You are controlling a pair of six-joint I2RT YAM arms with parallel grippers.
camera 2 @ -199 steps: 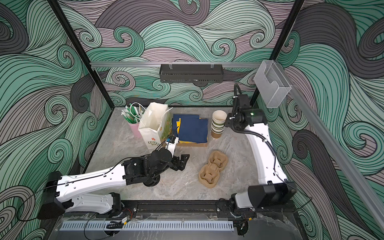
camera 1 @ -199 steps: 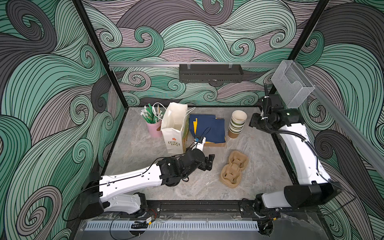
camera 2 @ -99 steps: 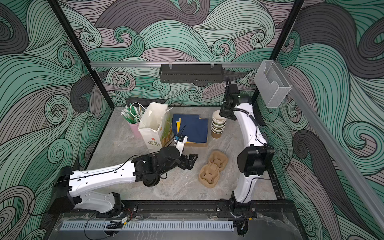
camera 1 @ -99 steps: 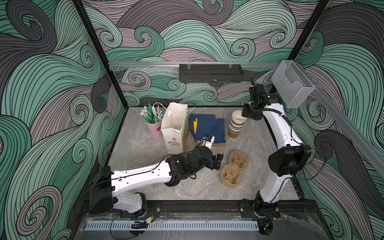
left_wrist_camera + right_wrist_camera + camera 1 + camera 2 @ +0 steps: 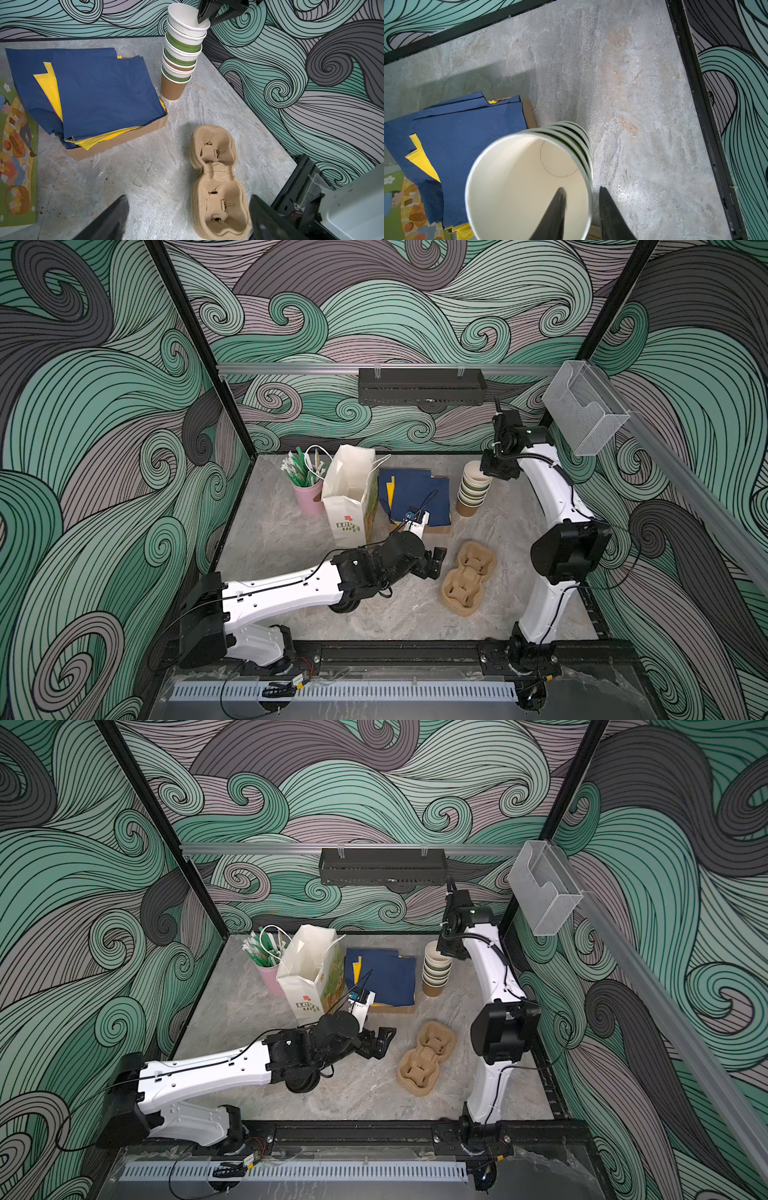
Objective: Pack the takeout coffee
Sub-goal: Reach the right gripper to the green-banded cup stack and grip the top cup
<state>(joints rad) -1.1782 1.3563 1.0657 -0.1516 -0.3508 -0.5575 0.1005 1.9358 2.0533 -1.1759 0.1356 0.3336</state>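
Observation:
The takeout coffee is out of view; no lidded cup shows. A stack of lidless cups (image 5: 471,493) (image 5: 436,973) with green bands stands at the back right. My right gripper (image 5: 582,193) (image 5: 486,472) hangs over the stack's top cup (image 5: 529,182). One finger is inside it and the other outside its rim, with a visible gap, so it is open but narrow. Near the table's middle, my left gripper (image 5: 188,199) (image 5: 436,562) is wide open and holds nothing. It sits just left of a stack of brown pulp cup carriers (image 5: 216,182) (image 5: 467,578).
A white paper bag (image 5: 351,493) stands open at the back. A pink cup of stirrers (image 5: 307,489) is on its left and a box of blue and yellow napkins (image 5: 415,493) on its right. A black basket (image 5: 422,386) and a clear holder (image 5: 582,414) hang on the rails.
My right arm folded back and brought its gripper over the cup stack, its jaws narrowing around the top cup's rim. My left gripper slid right toward the carriers, staying open.

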